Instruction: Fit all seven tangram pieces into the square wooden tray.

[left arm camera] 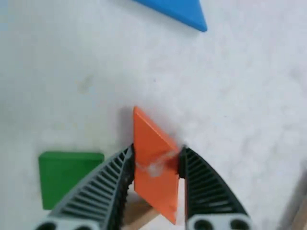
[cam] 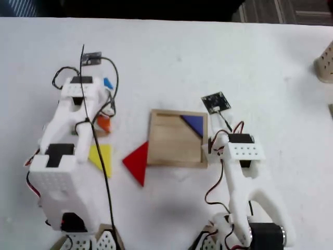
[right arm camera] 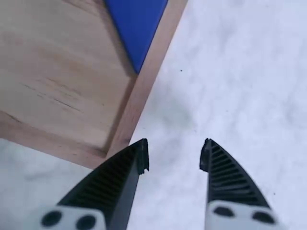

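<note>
My left gripper (left arm camera: 156, 154) is shut on an orange parallelogram piece (left arm camera: 154, 143), which stands tilted between the fingers just over the white table. A green square (left arm camera: 67, 175) lies close beside it and a light blue triangle (left arm camera: 178, 10) farther off. In the high view the orange piece (cam: 104, 124) is left of the square wooden tray (cam: 174, 162), which holds one dark blue triangle (cam: 193, 124) in a far corner. A yellow triangle (cam: 101, 158) and a red triangle (cam: 137, 161) lie left of the tray. My right gripper (right arm camera: 172, 155) hangs open over bare table beside the tray's rim (right arm camera: 144, 91).
A small black circuit board (cam: 216, 102) with a cable is held up from my right arm near the tray's far right corner. A wooden object (cam: 325, 62) stands at the table's far right edge. Cables run along the left arm (cam: 67, 130). Open table stretches behind the tray.
</note>
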`<act>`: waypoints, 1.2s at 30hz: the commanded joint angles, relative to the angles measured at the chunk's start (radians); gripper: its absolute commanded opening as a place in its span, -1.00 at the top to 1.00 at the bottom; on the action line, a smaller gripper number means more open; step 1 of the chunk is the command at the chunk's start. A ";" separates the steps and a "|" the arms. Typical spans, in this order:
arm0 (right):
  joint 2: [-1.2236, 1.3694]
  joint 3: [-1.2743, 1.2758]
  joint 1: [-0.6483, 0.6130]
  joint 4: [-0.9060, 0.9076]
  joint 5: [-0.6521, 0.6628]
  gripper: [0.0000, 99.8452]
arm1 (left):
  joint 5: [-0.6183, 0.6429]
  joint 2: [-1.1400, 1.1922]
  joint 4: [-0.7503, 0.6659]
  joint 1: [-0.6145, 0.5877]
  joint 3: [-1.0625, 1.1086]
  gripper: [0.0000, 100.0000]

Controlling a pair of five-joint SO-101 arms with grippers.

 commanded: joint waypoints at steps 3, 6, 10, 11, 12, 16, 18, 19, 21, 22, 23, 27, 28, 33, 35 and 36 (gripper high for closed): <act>-0.028 -0.003 0.053 -0.001 0.011 0.65 | 0.000 -0.216 0.072 0.116 -0.058 0.96; -0.028 0.006 0.074 -0.005 0.011 0.65 | 0.000 -0.280 0.112 0.183 -0.058 0.96; -0.028 0.012 0.108 -0.021 0.011 0.65 | 0.000 -0.305 0.167 0.297 -0.057 0.96; -0.030 0.012 0.117 -0.021 0.011 0.65 | 0.000 -0.305 0.176 0.329 -0.054 0.96; -0.030 0.012 0.125 -0.021 0.011 0.65 | 0.000 -0.305 0.178 0.364 -0.037 0.96; -0.030 0.012 0.140 -0.021 0.011 0.65 | 0.000 -0.308 0.084 0.503 0.083 0.96; -0.030 0.012 0.140 -0.021 0.011 0.65 | 0.000 -0.308 0.012 0.549 0.140 0.96; -0.030 0.012 0.140 -0.021 0.011 0.65 | 0.000 -0.309 -0.025 0.564 0.164 0.96; -0.030 0.012 0.140 -0.021 0.011 0.65 | 0.000 -0.309 -0.094 0.581 0.204 0.96; -0.030 0.012 0.140 -0.021 0.011 0.65 | 0.000 -0.308 -0.127 0.582 0.219 0.96; -0.030 0.012 0.140 -0.021 0.011 0.65 | 0.000 -0.306 -0.155 0.582 0.235 0.96; -0.030 0.012 0.140 -0.021 0.011 0.65 | 0.000 -0.306 -0.196 0.579 0.256 0.84; -0.030 0.012 0.140 -0.021 0.011 0.65 | 0.003 -0.306 -0.193 0.582 0.256 0.77; -0.030 0.012 0.139 -0.021 0.011 0.65 | 0.101 -0.312 -0.150 0.581 0.261 0.47; -0.030 0.012 0.139 -0.021 0.011 0.65 | 0.100 -0.314 -0.127 0.575 0.252 0.46; -0.030 0.012 0.139 -0.021 0.011 0.65 | 0.098 -0.314 -0.118 0.573 0.252 0.46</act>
